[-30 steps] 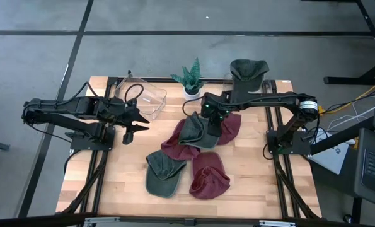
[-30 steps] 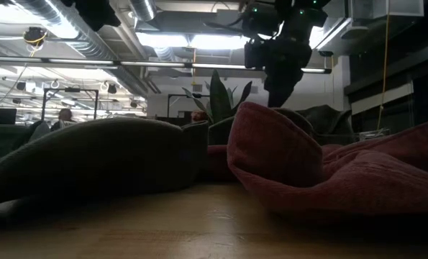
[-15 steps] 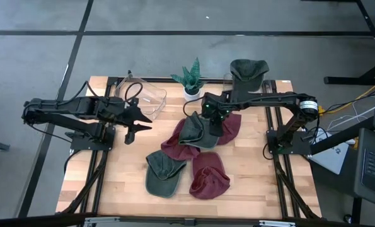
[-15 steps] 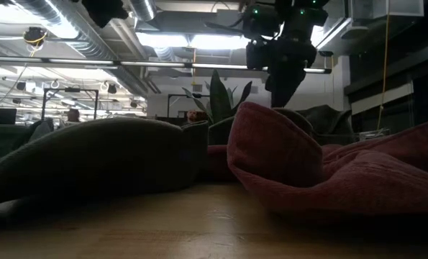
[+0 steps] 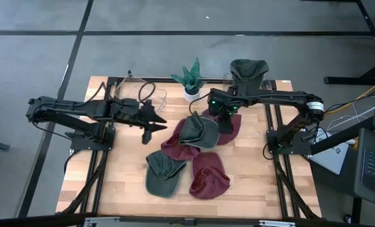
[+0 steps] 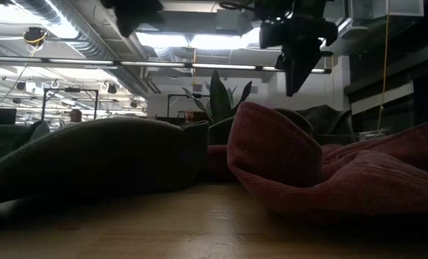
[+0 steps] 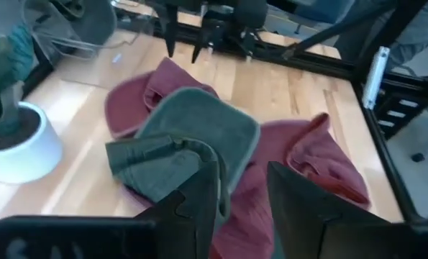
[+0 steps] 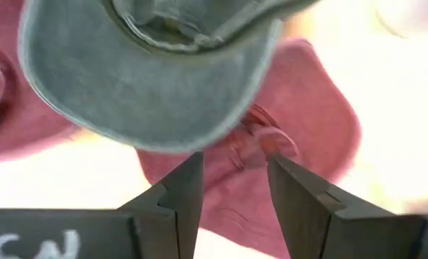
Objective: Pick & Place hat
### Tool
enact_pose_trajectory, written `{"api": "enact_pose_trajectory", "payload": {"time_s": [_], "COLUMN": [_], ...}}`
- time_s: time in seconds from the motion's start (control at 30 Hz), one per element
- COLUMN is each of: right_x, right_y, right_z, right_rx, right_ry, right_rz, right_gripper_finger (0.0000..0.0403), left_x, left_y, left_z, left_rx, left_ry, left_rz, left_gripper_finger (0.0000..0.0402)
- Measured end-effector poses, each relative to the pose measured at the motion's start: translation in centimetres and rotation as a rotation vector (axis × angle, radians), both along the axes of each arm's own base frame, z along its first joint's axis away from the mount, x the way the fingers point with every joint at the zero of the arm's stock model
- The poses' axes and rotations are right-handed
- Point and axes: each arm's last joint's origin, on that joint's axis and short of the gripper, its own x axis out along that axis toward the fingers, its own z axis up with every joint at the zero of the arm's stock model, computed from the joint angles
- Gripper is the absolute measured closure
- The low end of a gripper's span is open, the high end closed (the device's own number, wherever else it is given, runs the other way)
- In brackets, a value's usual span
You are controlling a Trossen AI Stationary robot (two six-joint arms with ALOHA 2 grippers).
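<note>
Where hats pile, floppy green hat (image 5: 198, 131), wooden table (image 5: 115, 183)

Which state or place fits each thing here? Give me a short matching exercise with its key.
Things:
1. small white pot with a green plant
2. green cap on top of the red hats
3. left gripper
4. green hat on the stand

Places:
A. middle of the pile
B. far right of the table
C. far edge, centre
D. open, beside the pile

Pairs: 1-C, 2-A, 3-D, 4-B
</note>
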Motion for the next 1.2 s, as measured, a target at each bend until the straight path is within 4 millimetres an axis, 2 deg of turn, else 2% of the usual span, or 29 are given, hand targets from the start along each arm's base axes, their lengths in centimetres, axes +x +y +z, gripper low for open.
{"api": "enact_pose_trajectory", "payload": {"time_s": [0.17, 0.33, 0.5, 0.6, 0.8, 0.93, 1.2], "right_x": [-1.2, -2.4, -3.3, -3.7, -4.0, -4.1, -4.1], "right_y": [0.0, -0.4, -0.7, -0.7, -0.7, -0.6, -0.5], "right_z": [1.5, 2.6, 3.6, 4.0, 4.3, 4.4, 4.4], "right_rx": [-0.053, -0.063, -0.085, -0.095, -0.103, -0.111, -0.105], "right_ry": [-0.033, -0.068, -0.102, -0.118, -0.128, -0.13, -0.129], "right_rz": [0.004, -0.016, -0.003, 0.008, 0.024, 0.044, 0.06], "right_gripper_finger": [0.0249, 0.0249, 0.0249, 0.0249, 0.0249, 0.0249, 0.0249], "left_x": [2.0, 4.2, 7.1, 8.5, 9.8, 10.2, 10.8], "left_y": [0.4, 0.3, -1.3, -2.6, -4.7, -5.5, -5.7], "left_z": [-1.4, -5.0, -8.4, -9.8, -12.4, -13.5, -13.3], "left_rx": [0.016, 0.053, 0.038, 0.044, 0.029, 0.039, 0.085], "left_ry": [0.04, 0.229, 0.294, 0.272, 0.301, 0.349, 0.344], "left_rz": [0.034, 0.065, 0.034, 0.038, 0.045, 0.098, 0.184], "left_gripper_finger": [0.0286, 0.0286, 0.0286, 0.0286, 0.0286, 0.0286, 0.0286]}}
